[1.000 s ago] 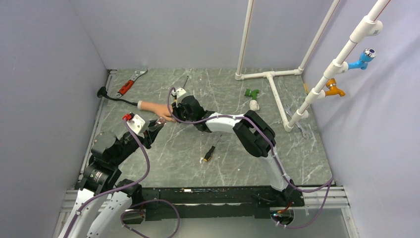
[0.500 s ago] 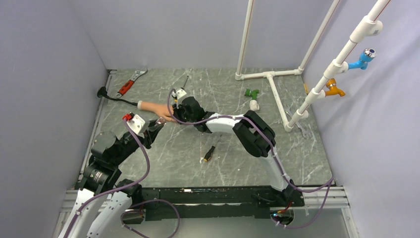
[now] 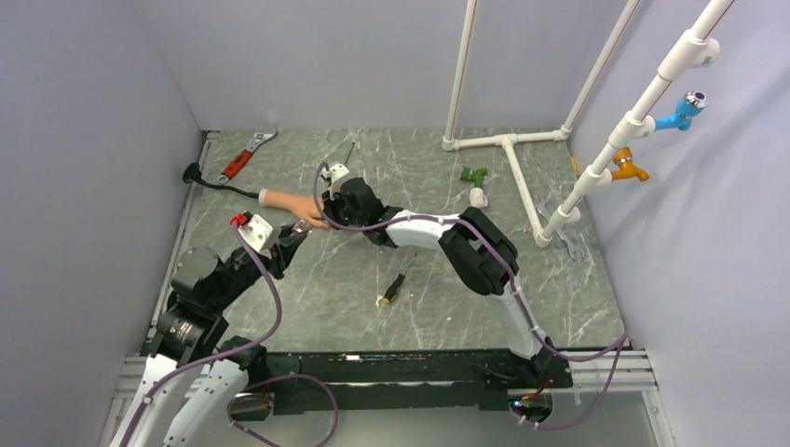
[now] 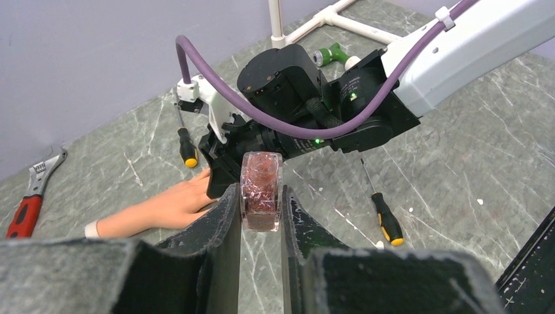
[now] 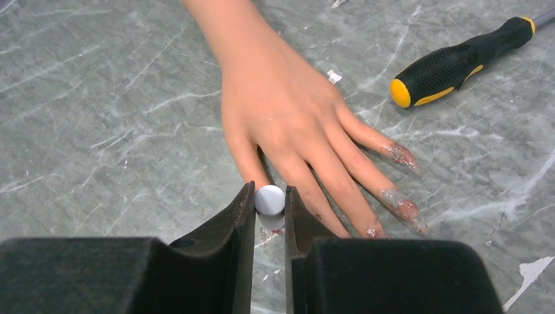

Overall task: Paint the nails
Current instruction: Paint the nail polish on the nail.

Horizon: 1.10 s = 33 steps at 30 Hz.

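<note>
Where the marbled table (image 3: 307, 307) runs closest to the arm bases, a black-and-yellow screwdriver (image 3: 391, 290) lies alone. Just beyond it on the left, the left gripper (image 4: 260, 199) is clamped on a small clear bottle (image 4: 260, 176) held upright between its fingers, with glittery pink-red polish showing through the glass. A little farther in, the right gripper (image 5: 269, 212) pinches a small round white cap (image 5: 269, 198); whatever hangs under the cap is hidden. Directly below lies the flesh-coloured mannequin hand (image 5: 281, 111), flat and palm down on the table, fingers spread toward the right gripper. Its nails (image 5: 400, 155) on the three outer fingers carry a rough glittery coat, while the tips nearest the gripper fingers are covered. A second screwdriver (image 5: 458, 62) rests just beside the hand. Toward the back wall lie a red-handled wrench (image 3: 244, 158) and white pipes (image 3: 508, 144).
</note>
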Tool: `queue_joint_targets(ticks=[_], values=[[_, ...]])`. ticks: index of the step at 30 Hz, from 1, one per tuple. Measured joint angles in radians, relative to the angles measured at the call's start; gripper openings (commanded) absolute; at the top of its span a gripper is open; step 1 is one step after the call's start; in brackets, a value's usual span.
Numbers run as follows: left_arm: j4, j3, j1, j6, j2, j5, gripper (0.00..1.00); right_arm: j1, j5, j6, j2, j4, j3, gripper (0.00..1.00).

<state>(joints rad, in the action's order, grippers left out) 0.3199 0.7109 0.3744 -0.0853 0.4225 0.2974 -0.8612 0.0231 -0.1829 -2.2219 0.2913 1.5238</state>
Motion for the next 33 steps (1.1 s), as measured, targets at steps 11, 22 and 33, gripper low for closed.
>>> queue_joint_targets(ticks=[11,22,33], values=[[0.000,0.000,0.000,0.000,0.000,0.000,0.00,-0.006,0.000,0.000,-0.010,-0.008,0.045,0.00],[0.000,0.000,0.000,0.000,0.000,0.000,0.00,-0.013,0.000,0.008,-0.017,-0.011,0.050,0.00],[0.000,0.000,0.000,0.000,0.000,0.000,0.00,-0.013,-0.026,0.027,-0.017,-0.009,0.000,0.00]])
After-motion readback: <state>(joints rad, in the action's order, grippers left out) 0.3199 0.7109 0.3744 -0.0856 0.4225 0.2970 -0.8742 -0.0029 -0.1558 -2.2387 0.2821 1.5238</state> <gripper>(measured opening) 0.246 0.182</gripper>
